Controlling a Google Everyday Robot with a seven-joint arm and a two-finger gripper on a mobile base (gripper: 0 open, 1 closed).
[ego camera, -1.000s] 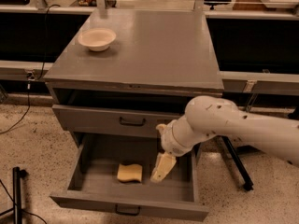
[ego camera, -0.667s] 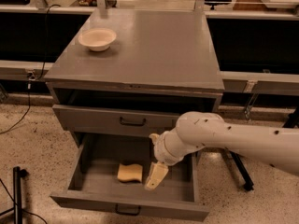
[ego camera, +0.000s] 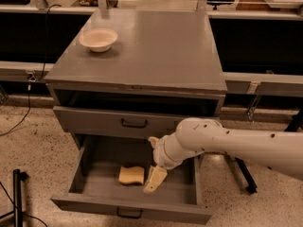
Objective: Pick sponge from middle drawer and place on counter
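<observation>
Nearest the camera, the middle drawer (ego camera: pixel 85 206) stands pulled open, its dark handle (ego camera: pixel 129 213) on the front. On its floor lies the sponge (ego camera: pixel 131 175), long axis running side to side, parallel to the drawer front. The gripper (ego camera: pixel 155 178) hangs inside the drawer just beside the sponge's right end, angled down toward the floor; it is set fully open. So the sponge lies leftward of it in this view, and a short sideways shift seems needed. Above, the upper drawer (ego camera: pixel 134 123) is shut. Farther back, the counter (ego camera: pixel 156 46) carries a cream bowl (ego camera: pixel 98 39).
</observation>
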